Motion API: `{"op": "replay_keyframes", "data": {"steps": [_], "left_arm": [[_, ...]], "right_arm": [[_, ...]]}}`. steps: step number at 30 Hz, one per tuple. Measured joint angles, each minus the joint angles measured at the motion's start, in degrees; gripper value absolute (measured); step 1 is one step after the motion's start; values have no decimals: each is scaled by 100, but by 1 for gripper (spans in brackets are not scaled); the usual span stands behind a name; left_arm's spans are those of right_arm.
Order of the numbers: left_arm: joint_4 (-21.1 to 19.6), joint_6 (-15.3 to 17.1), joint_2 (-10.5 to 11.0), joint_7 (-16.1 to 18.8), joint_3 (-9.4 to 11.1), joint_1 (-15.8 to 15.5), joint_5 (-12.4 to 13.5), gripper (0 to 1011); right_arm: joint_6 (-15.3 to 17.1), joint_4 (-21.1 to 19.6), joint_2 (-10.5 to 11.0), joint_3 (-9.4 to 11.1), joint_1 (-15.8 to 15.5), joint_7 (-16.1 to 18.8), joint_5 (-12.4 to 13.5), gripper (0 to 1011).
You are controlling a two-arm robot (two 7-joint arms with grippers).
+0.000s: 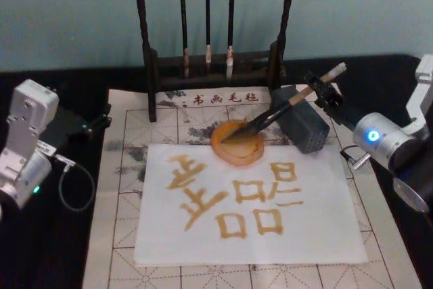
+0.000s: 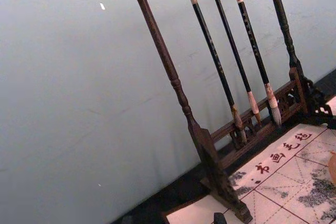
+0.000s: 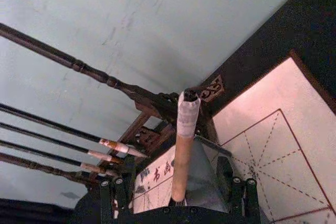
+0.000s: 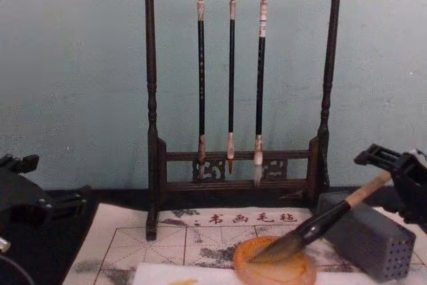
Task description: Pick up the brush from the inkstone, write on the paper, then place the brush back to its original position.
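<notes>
Your right gripper [image 1: 323, 90] is open around the brush [image 1: 284, 108] handle; the tip rests in the inkstone [image 1: 237, 143], far of the paper [image 1: 257, 235], already lettered. This looks like the return: the handle is on the grey block [image 1: 303, 126], released. Left gripper [image 1: 101, 118] is parked left; its fingers are open.
</notes>
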Motion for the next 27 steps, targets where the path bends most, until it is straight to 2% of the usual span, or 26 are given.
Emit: {"op": "replay_keyframes", "data": {"steps": [3,5,6,8,9,14,15,16,18,19,22,24,25,27], "left_arm": [[0,0,0,0,0,0,0,1001],[0,0,0,0,0,0,0,1001],[0,0,0,0,0,0,0,1001],[0,0,0,0,0,0,0,1001],[0,0,0,0,0,0,0,1001],[0,0,0,0,0,0,0,1001],[0,0,0,0,0,0,0,1001],[0,0,0,0,0,0,0,1001],[0,0,0,0,0,0,0,1001],[0,0,0,0,0,0,0,1001],[0,0,0,0,0,0,0,1001],[0,0,0,0,0,0,0,1001],[0,0,0,0,0,0,0,1001],[0,0,0,0,0,0,0,1001]], "right_arm": [[-32,-136,90,-9,-104,10,25,1002],[-141,-404,259,-30,-324,86,16,1002],[-141,-404,259,-30,-324,86,16,1002],[-287,-704,463,-64,-571,184,-81,1002],[-287,-704,463,-64,-571,184,-81,1002],[-625,-1272,921,-219,-1041,462,-485,1002],[-744,-1409,1055,-276,-1153,575,-654,1003],[-744,-1409,1055,-276,-1153,575,-654,1002],[-960,-1616,1275,-389,-1345,769,-1025,1002],[-960,-1616,1275,-389,-1345,769,-1025,1002],[-1306,-1810,1497,-534,-1544,975,-1725,1002],[-1447,-1855,1558,-591,-1598,1022,-2011,1003],[-1593,-1887,1612,-656,-1639,1047,-2305,1002],[-1742,-1909,1654,-718,-1675,1051,-2613,1002]]}}
